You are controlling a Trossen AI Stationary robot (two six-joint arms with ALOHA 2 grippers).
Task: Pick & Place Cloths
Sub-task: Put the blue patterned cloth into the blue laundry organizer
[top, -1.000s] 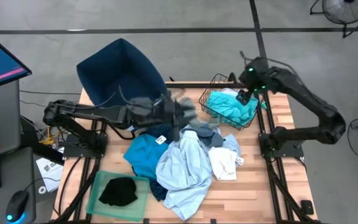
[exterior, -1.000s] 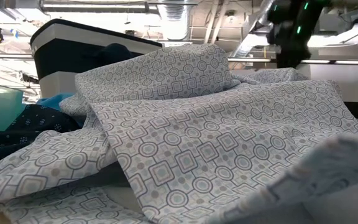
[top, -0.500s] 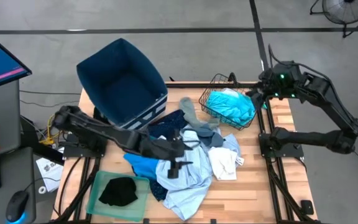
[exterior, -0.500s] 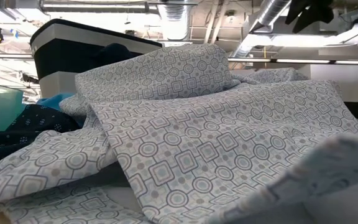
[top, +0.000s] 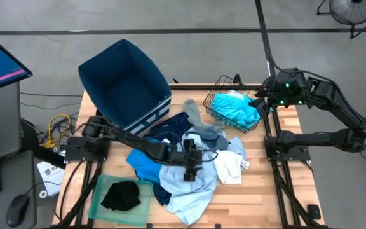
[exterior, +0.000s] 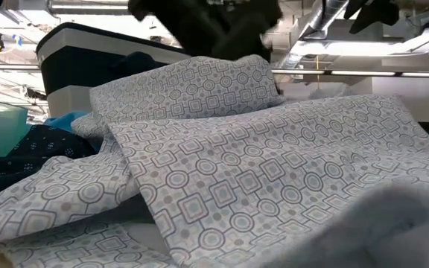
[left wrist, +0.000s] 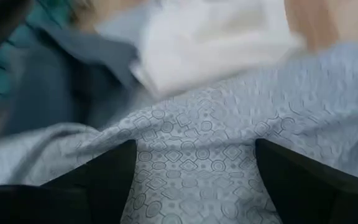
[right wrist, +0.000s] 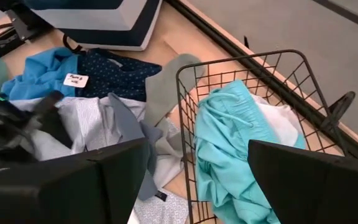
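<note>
A heap of cloths lies mid-table: a pale blue patterned shirt [top: 189, 187], a bright blue cloth [top: 146, 162], a dotted navy one [top: 170, 132], a grey one [top: 194, 116] and a white one [top: 227, 166]. A turquoise cloth [top: 237, 108] fills the wire basket [top: 216, 86]. A black cloth [top: 121, 195] lies in the green tray [top: 100, 191]. My left gripper [top: 191, 166] is open, tipped down, right at the patterned shirt [left wrist: 197, 155]. My right gripper [top: 259, 100] hangs open and holds nothing beside the basket [right wrist: 247, 68]. My left gripper has its two fingers [left wrist: 104, 180] standing wide on either side of a stretch of the patterned shirt's cloth [left wrist: 194, 186], slanting down from the table's left. Whether the fingers touch the cloth I cannot tell.
The dark blue bin [top: 126, 79] stands tilted at the far left, with its mouth up. The wire basket sits at the far right, close to my right arm. Bare wood shows along the near right of the table [top: 253, 197].
My left gripper has swung from beside the bin toward the near edge, tipping down and sinking onto the heap. My right gripper has drawn back from over the basket toward the right edge and risen a little. The cloths lie as before.
</note>
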